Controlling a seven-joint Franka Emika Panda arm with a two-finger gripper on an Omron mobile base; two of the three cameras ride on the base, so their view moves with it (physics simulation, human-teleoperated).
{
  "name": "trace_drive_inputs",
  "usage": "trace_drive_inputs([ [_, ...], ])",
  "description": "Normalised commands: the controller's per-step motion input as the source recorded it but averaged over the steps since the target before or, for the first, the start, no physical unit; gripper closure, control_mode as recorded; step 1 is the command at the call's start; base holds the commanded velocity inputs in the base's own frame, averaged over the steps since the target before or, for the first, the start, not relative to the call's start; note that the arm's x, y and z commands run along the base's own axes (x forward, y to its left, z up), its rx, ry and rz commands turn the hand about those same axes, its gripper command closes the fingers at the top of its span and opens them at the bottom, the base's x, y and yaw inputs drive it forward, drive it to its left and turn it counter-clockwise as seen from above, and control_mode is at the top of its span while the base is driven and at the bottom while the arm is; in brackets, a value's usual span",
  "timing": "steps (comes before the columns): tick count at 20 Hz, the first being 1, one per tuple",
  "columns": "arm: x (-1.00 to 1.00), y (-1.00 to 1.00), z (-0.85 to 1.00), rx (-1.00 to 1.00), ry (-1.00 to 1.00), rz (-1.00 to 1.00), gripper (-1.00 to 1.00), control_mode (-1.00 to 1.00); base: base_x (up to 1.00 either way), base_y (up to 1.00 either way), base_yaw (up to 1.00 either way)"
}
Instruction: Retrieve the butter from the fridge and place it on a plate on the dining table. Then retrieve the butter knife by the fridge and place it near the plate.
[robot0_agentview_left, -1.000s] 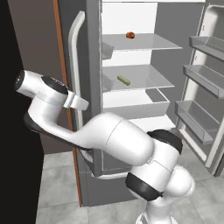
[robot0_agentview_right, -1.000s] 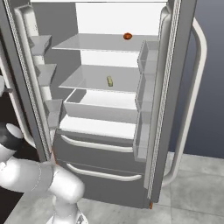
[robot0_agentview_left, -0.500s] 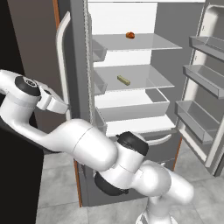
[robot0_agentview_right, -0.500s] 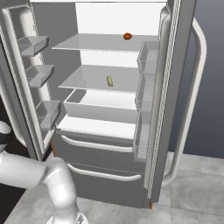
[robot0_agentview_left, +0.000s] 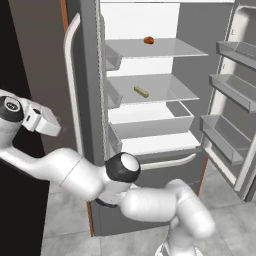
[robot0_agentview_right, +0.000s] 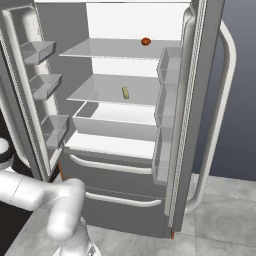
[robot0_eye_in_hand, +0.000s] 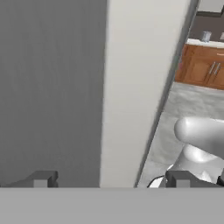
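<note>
My pincer (robot0_eye_in_hand: 107, 179) is spread wide, holding nothing, tips facing the grey fridge (robot0_agentview_left: 90, 125) door and its white handle (robot0_eye_in_hand: 131, 87). Both doors open; butter (robot0_agentview_left: 141, 91) lies mid-shelf on the middle glass shelf (robot0_agentview_left: 165, 92).

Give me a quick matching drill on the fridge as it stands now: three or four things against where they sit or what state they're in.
Things:
1. butter
2. reddish-brown round item
3. gripper
4. fridge doors

Place or state:
A. top glass shelf
B. swung open to both sides
C. second glass shelf down
D. jaws apart, holding nothing, facing the white handle

Pairs: 1-C, 2-A, 3-D, 4-B
</note>
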Motion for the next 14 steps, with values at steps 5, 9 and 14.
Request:
trace_drive_inputs([
  [5,-0.36,0.12,-0.37,0.00,0.08,-0.01,-1.00,-1.00,0.00,0.00,0.00],
  [9,-0.72,0.12,-0.08,0.02,0.10,-0.02,-1.00,-1.00,0.00,0.00,0.00],
  [14,-0.46,0.05,0.00,0.05,0.10,-0.06,-1.00,-1.00,0.00,0.00,0.00],
])
